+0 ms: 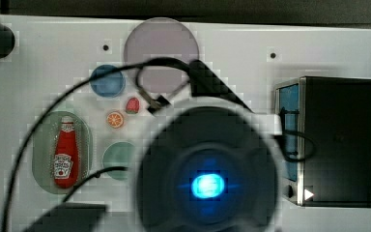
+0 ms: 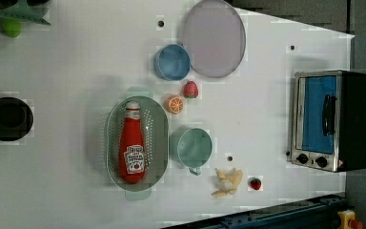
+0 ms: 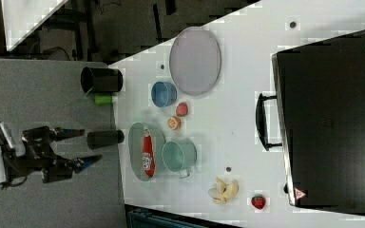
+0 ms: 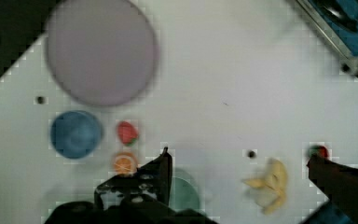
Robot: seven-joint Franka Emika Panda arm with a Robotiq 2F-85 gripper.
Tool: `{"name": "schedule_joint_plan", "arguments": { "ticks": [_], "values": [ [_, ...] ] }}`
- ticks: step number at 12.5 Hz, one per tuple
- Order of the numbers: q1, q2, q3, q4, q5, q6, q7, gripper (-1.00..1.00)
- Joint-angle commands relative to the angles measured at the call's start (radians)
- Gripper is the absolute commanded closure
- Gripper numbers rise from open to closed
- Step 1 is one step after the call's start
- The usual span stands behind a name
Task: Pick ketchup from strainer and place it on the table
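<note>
The ketchup (image 2: 133, 145) lies on its side in the strainer (image 2: 158, 143) on the table (image 2: 66, 71), cap toward the left view's top; the green cup (image 2: 194, 148) beside it and the blue cup (image 2: 172, 62) near the plate (image 2: 213, 38) look empty. The hand (image 3: 78, 148) hangs with fingers spread wide, holding nothing, off the table at the right view's left. The left view also shows a banana (image 2: 228, 181), a strawberry (image 2: 255, 183) and the oven's (image 2: 331, 119) blue door, which is still in sight in the top view.

ketchup (image 2: 132, 149) label: lettering unreadable | oven (image 2: 332, 120): white warning triangle (corner)
</note>
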Motion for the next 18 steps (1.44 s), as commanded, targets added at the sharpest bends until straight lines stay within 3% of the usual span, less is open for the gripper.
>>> {"name": "schedule_joint_plan", "arguments": {
  "ticks": [1, 11, 16, 18],
  "values": [
    [0.041, 0.084, 0.125, -0.023, -0.001, 0.021, 0.046, -1.0],
    [0.075, 0.256, 0.546, -0.072, -0.003, 0.115, 0.054, -1.0],
    [0.085, 0.339, 0.648, -0.256, -0.018, 0.466, 0.056, -1.0],
    [0.095, 0.374, 0.653, -0.342, -0.074, 0.618, 0.057, -1.0]
  ]
}}
